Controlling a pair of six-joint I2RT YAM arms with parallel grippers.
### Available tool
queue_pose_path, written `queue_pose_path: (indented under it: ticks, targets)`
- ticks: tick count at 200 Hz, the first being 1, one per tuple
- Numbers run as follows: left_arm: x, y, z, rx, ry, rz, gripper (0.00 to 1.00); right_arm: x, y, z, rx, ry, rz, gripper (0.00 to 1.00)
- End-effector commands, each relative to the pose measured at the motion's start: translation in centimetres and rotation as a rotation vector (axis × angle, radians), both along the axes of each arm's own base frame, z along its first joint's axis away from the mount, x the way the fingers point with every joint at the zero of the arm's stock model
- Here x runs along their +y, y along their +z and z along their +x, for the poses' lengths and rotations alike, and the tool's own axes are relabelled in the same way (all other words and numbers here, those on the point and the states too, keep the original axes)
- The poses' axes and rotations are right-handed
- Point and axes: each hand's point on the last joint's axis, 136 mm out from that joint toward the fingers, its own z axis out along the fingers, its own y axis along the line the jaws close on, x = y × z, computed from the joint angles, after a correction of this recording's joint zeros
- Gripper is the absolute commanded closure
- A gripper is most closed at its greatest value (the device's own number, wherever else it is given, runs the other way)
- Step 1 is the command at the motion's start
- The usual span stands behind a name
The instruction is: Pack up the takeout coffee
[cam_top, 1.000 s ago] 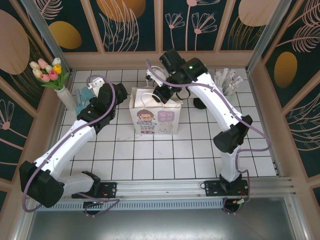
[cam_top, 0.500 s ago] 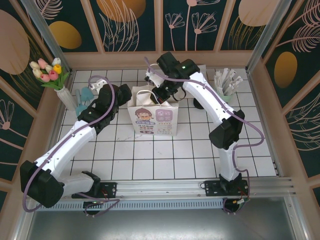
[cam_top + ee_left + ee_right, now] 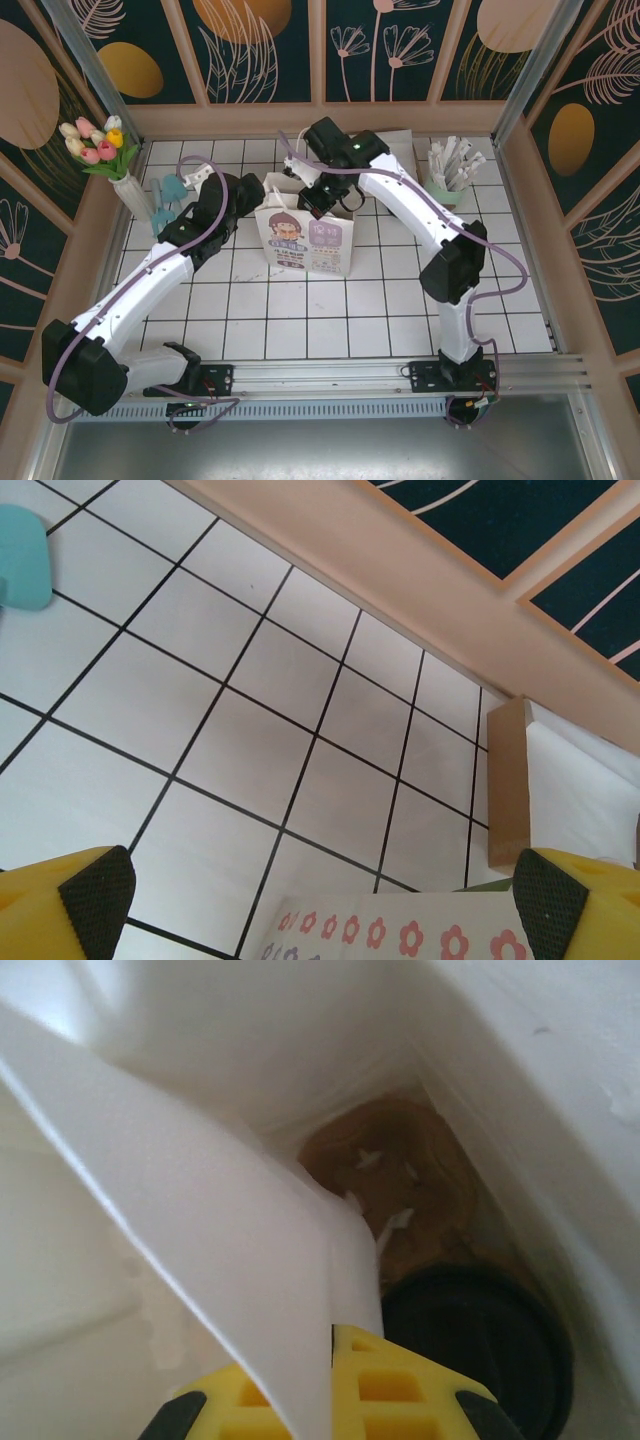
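I am holding my right gripper (image 3: 335,1380) inside the white printed paper bag (image 3: 308,238). The takeout coffee's round black plastic lid (image 3: 480,1345) is sitting deep in the bag. This gripper is closed. My left gripper (image 3: 320,895) is waiting released at the bag's left side, probably to steady it.

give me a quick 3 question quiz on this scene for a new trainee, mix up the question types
1. True or false: the left tool is open, gripping nothing.
2. Where is the black lid? A: inside the white paper bag. B: on bare tiles. C: held by the left tool.
3. Fill in: the tulip vase stands near the far ___ corner of the tiled table.
Key: 1 true; 2 A; 3 left.
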Motion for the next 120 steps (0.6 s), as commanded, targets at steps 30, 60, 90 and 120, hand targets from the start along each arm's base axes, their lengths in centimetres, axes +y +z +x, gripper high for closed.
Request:
queue_pose_path:
  ticks: [30,60,90,120]
  targets:
    - [1.3,-0.5,-1.2,0.044,0.05,0.019,0.01,0.1,-1.8,2.0,-0.049,-0.002,-0.062,0.85]
    - [2.5,0.6,-1.3,0.008,0.091,0.06,0.02,0.3,0.9,2.3,-0.127,0.019,-0.012,0.76]
    - [2.6,0.2,-1.1,0.011,0.094,0.081,0.02,0.3,3.8,2.2,-0.2,0.036,0.038,0.56]
    - [2.5,-0.6,-0.9,0.031,0.091,0.097,0.02,-0.5,5.4,2.2,-0.281,0.043,0.046,0.45]
